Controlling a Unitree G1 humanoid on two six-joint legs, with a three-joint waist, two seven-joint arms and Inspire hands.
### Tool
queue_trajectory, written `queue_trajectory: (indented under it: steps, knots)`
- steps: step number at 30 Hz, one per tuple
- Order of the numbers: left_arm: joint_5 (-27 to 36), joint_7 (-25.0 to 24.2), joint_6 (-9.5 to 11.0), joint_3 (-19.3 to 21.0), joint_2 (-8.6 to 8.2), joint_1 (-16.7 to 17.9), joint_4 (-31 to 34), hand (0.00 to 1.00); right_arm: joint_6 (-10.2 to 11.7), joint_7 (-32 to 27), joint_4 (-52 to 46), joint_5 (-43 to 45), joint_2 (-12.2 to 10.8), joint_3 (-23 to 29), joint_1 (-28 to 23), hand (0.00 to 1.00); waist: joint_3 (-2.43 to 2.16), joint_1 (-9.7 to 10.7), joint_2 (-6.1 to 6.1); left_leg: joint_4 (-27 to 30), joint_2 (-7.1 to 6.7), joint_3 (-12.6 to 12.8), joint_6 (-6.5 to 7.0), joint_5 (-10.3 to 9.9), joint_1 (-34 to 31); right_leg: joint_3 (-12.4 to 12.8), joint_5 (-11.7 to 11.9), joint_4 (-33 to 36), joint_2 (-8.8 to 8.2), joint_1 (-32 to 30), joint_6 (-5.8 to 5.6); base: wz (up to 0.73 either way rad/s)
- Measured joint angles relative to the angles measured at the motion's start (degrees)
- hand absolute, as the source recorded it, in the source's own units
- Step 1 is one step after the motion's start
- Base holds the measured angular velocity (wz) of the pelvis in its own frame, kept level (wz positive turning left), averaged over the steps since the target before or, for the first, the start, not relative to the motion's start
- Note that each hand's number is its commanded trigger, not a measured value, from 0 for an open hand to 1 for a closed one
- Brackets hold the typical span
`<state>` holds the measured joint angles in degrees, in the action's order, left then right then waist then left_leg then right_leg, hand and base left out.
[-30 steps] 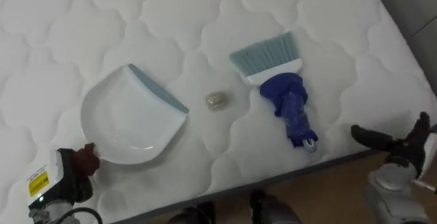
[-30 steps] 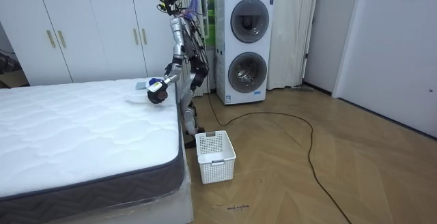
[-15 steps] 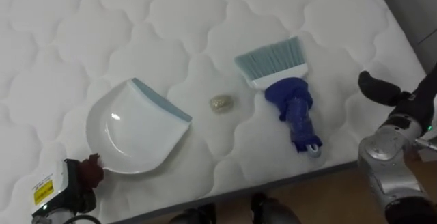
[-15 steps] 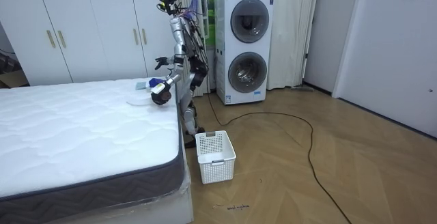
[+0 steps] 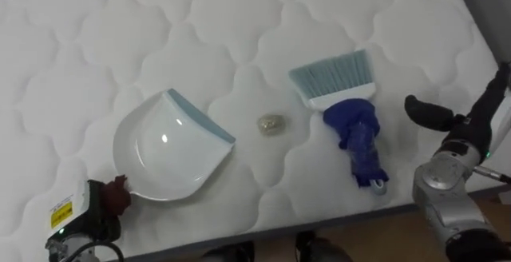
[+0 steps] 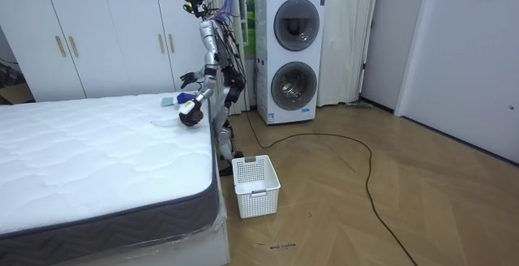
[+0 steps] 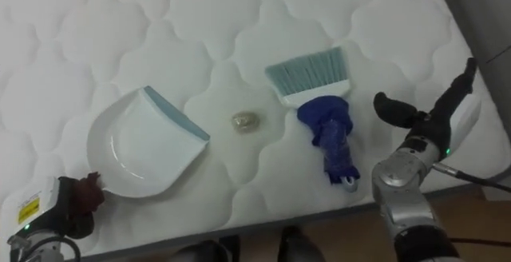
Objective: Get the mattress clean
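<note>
The right hand [image 5: 463, 126], fingers spread, has risen just right of the brush [image 5: 351, 126]; farther left, a scrap [image 5: 271, 124] lies outside the dustpan [image 5: 172, 154]; the left hand [image 5: 112, 198]'s grip cannot be told.

My right hand [image 5: 451, 122] has come up from the edge of the bed [image 5: 200, 22]. Now it hangs open over the bed, near the brush [image 5: 357, 130] on its right side, not touching it. My view also shifted a little.
</note>
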<state>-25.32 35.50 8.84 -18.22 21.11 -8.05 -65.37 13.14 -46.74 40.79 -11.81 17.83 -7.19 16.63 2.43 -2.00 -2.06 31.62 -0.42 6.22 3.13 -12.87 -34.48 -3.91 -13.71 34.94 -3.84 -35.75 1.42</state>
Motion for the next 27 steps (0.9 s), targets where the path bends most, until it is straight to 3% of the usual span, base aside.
queue_trajectory:
  steps: [8, 12, 19, 27]
  knots:
    - [0.0, -0.1, 0.2, -0.3, -0.19, -0.2, 0.2, 1.00, 0.1, 1.2, 1.8, -3.7, -0.3, -2.9, 2.6, 0.00, 0.39, -0.6, -0.52, 0.1, -0.18, -0.1, 0.01, 0.0, -0.6, -0.1, -0.3, -0.2, -0.16, -0.5, -0.17, 0.02]
    - [0.0, -0.1, 0.2, -1.7, -0.74, -1.4, 0.2, 1.00, 0.2, 1.4, 1.8, -3.7, -1.1, -3.0, 2.7, 0.00, 0.79, -2.0, -1.30, 0.1, -0.25, -0.3, 0.09, -0.1, -0.9, -0.5, -0.4, -0.3, -0.20, -0.6, -0.20, 0.04]
    - [1.0, -1.0, -1.1, -2.3, -2.67, -1.8, 0.1, 1.00, 0.1, 1.9, 1.5, -3.7, -4.0, -4.2, 4.2, 0.00, 0.62, -3.2, -1.74, 0.1, -0.32, -0.2, 0.10, -0.1, -0.7, -0.5, -0.4, 0.7, -0.14, -0.6, -0.21, 0.00]
    - [1.0, -1.3, -2.6, -2.4, -4.24, -1.2, 0.0, 1.00, 0.1, 1.9, 0.8, -3.3, -4.6, -6.4, 5.4, 0.00, 0.35, -3.3, -2.33, -0.1, -0.32, 0.0, 0.10, -0.1, 0.1, -0.7, -0.4, 0.8, -0.30, -0.1, -0.13, -0.01]
